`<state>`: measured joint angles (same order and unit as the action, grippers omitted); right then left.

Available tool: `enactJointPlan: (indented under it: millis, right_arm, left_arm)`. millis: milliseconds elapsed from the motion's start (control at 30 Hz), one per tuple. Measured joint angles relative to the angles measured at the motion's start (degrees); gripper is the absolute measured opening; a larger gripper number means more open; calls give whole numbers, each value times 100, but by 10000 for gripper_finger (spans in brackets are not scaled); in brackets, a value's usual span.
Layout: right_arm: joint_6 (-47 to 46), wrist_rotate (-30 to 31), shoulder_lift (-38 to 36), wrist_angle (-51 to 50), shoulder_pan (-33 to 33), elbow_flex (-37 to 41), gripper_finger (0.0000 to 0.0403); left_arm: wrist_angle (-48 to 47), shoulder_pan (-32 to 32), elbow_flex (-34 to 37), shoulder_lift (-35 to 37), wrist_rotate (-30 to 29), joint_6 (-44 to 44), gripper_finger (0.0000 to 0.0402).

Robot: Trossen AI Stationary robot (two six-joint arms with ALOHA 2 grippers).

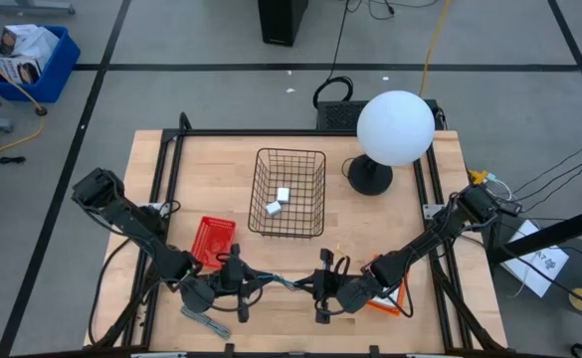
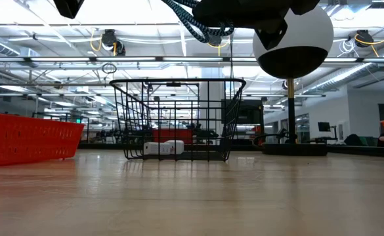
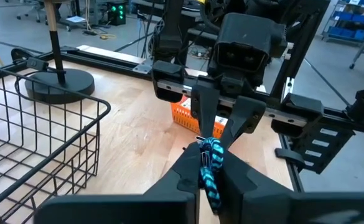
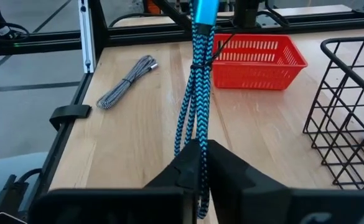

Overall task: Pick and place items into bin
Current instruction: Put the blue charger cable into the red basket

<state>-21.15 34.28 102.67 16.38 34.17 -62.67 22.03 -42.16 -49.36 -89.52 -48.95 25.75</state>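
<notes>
A folded blue-and-black braided cable (image 1: 281, 281) is lifted between my two grippers over the table's near edge. My left gripper (image 1: 239, 283) is shut on one end and my right gripper (image 1: 322, 288) on the other. In the right wrist view the cable (image 4: 194, 93) ends in a teal plug (image 4: 203, 9). The black wire bin (image 1: 288, 192) stands at mid-table with two white blocks (image 1: 279, 202) on its floor. A grey braided cord bundle (image 1: 203, 323) lies flat near the left near corner. No card packets are in view. My left gripper pinches the cable's bundled end (image 3: 210, 177) between its two fingers, coming level from the table's left along the cable. The cable is clear of the table. My right gripper pinches the cable's other end (image 4: 197, 158) between its fingers, level from the right. The strands (image 4: 193, 112) run nearly straight toward the other gripper.
A red basket (image 1: 211, 242) sits left of the bin, close behind my left gripper. An orange basket (image 1: 385, 298) lies under my right arm. A lamp with a white globe (image 1: 395, 127) stands on its black base (image 1: 368, 177) right of the bin.
</notes>
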Motion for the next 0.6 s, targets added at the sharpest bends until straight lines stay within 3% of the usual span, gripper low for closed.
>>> enactJointPlan:
  millis: [333,467,600]
  right_arm:
    - [-46,7,0,-33,83,0,82]
    - [-48,9,0,-97,81,0,104]
    - [-61,11,0,-125,81,0,118]
  left_arm:
    - [-1283,-237,2,867,-273,334,17]
    - [-2497,-423,2,1448,-352,875,22]
    - [-4006,-563,2,2100,-348,2013,12]
